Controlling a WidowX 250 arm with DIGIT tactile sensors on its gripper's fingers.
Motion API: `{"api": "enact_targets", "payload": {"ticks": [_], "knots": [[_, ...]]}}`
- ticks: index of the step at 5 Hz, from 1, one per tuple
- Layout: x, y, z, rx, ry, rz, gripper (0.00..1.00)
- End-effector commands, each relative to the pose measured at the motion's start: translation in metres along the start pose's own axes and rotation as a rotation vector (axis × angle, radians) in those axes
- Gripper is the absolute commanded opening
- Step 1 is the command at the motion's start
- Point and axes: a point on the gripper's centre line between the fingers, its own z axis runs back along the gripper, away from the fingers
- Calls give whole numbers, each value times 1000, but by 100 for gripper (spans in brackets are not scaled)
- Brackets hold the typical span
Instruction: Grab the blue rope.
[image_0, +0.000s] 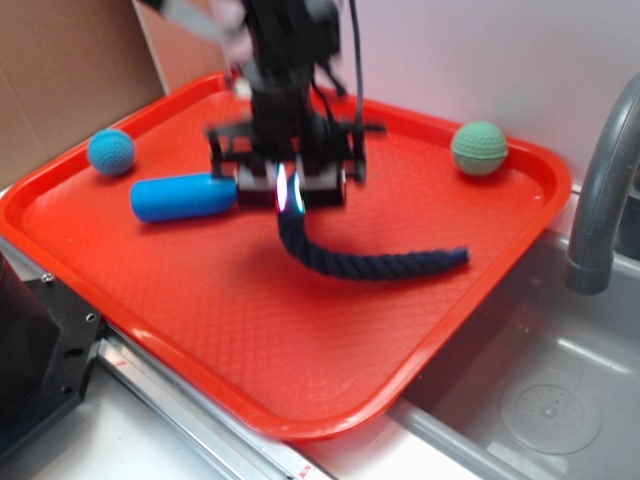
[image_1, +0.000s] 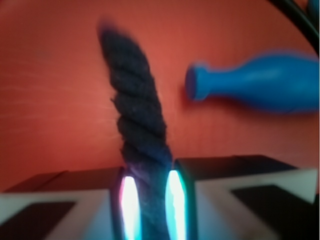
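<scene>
My pincer (image_0: 289, 196) is clenched on one end of the blue rope (image_0: 380, 263); the wrist view shows this best, the rope (image_1: 137, 125) squeezed between my two glowing pads (image_1: 129, 205). From outside, I see the rest of the rope curve down from my grip and lie along the red tray (image_0: 250, 340), its free end pointing toward the sink (image_0: 540, 400). Just beside my pincer lies a blue bottle (image_0: 183, 197), which the wrist view also catches (image_1: 260, 87). Only the outside view shows a blue ball (image_0: 110, 152) near the tray's rim, a green ball (image_0: 479, 148) at the opposite corner, and a grey tap (image_0: 600, 190).
</scene>
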Motion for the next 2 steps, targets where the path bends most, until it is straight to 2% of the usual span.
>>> {"api": "enact_targets", "payload": {"ticks": [1,2], "knots": [[13,5,88,-212,91,-373,0],[13,17,133,-228,63,-422,0]]}}
